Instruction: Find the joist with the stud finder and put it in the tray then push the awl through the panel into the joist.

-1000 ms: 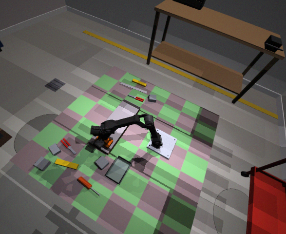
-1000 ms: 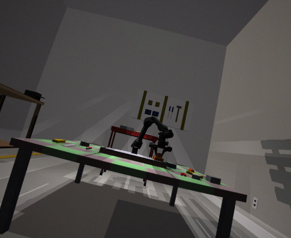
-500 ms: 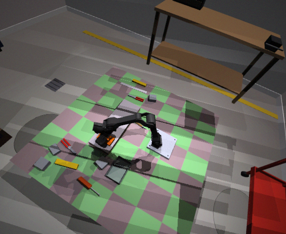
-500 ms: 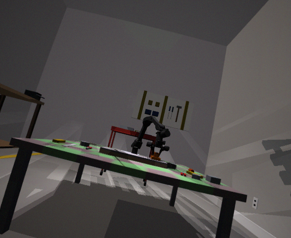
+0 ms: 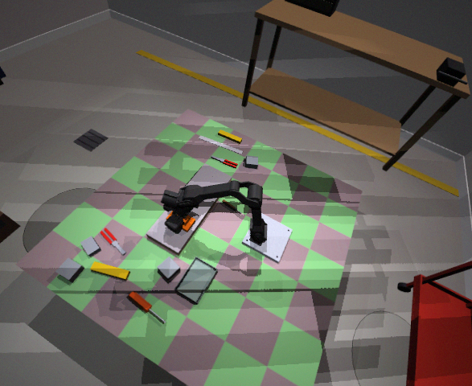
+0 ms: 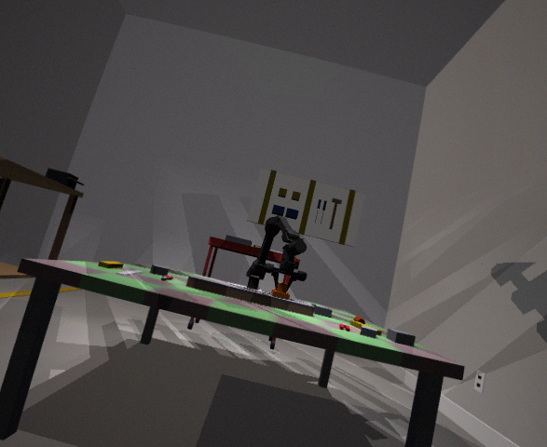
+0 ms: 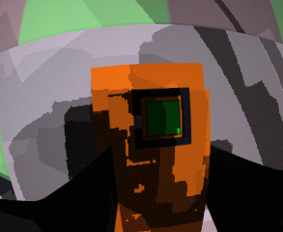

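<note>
The orange stud finder [image 5: 189, 223] [image 6: 280, 292] [image 7: 151, 76] is between the fingers of my gripper [image 5: 181, 219] [image 6: 281, 283] [image 7: 154, 148], which is shut on it. It is low over the near-left part of the pale floor panel [image 5: 163, 238] [image 6: 225, 287] [image 7: 35, 65] and looks to be at its surface; I cannot tell whether it touches. Its square display [image 7: 162, 117] is lit green, with a small bright spot at the lower right. The awl [image 5: 229, 205] lies on the table between the panel and the arm's base. The tray [image 5: 197, 280] is empty. The joist is hidden.
A grey block [image 5: 169, 268] stands beside the tray. A screwdriver [image 5: 140, 302], a yellow bar [image 5: 109, 270] and a red-handled tool [image 5: 112, 240] lie at the near left. Beyond the panel are pliers [image 5: 225, 162], a ruler [image 5: 219, 144] and another grey block [image 5: 251, 162].
</note>
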You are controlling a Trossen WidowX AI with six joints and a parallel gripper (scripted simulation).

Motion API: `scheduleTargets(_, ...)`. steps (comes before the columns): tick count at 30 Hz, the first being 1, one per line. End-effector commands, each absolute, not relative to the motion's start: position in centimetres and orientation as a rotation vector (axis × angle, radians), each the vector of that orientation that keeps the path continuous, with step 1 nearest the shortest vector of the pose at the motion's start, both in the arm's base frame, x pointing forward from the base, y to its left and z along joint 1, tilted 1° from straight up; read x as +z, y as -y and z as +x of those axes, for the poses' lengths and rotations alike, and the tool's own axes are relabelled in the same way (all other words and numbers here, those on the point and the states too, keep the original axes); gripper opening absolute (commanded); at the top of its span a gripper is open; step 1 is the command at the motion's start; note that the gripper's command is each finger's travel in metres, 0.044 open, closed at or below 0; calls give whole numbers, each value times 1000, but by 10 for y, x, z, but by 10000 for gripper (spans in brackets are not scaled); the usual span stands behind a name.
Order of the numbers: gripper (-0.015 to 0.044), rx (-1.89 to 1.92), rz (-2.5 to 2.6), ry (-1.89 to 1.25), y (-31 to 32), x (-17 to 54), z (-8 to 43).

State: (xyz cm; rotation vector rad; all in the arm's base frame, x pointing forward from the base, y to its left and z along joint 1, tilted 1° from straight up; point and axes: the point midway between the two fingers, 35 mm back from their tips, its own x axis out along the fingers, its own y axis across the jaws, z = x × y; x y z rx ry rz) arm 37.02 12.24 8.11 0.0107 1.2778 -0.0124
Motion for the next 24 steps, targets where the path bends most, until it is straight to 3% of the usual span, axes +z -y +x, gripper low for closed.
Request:
scheduleTargets(1,0,-14,8,-1279,-106,80,369)
scheduleTargets(24,0,-18,2,-1279,-26,80,368)
